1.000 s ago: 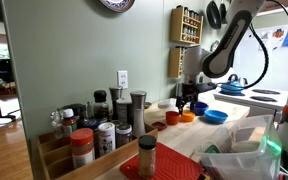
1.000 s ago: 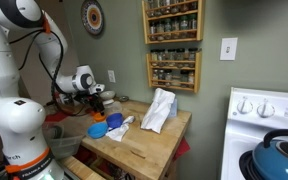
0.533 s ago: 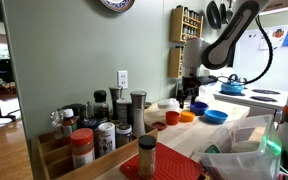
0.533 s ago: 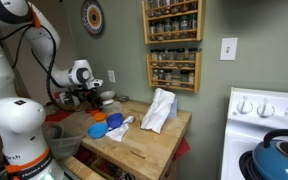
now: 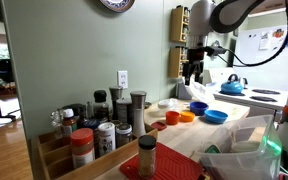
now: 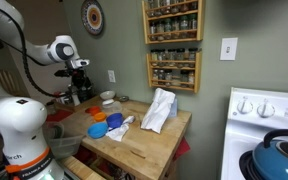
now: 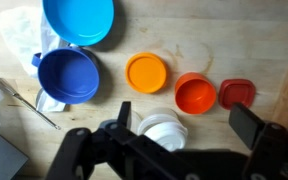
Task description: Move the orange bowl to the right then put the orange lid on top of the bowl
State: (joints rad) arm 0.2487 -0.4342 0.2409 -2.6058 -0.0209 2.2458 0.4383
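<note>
- The gripper (image 7: 182, 112) hangs well above the counter (image 7: 239, 40), fingers (image 7: 124, 110) spread wide and holding nothing.
- In both exterior views it is clear of the dishes, pointing down (image 5: 191, 72) (image 6: 80, 88).
- The orange bowl (image 7: 147, 72) sits on the wood near the middle of the wrist view, ahead of the fingers and touched by nothing.
- It shows as a bright orange round with a fainter ring inside; from above it cannot be told whether the lid lies on it, and no separate bright orange disc can be made out.
- Just to its picture-left stands a dark blue bowl (image 7: 68, 75), close but apart.
- Beyond that one, at the top edge, is a light blue bowl (image 7: 79, 18).
- To the orange bowl's picture-right is a darker red-orange cup (image 7: 195, 94), apart from it, and next to that lies a dark red piece (image 7: 236, 93).
- A white bowl (image 7: 164, 130) lies below the gripper, seen between the fingers.
- In an exterior view the orange bowl (image 5: 187, 117) sits between the red-orange cup (image 5: 172, 118) and the blue bowls.
</note>
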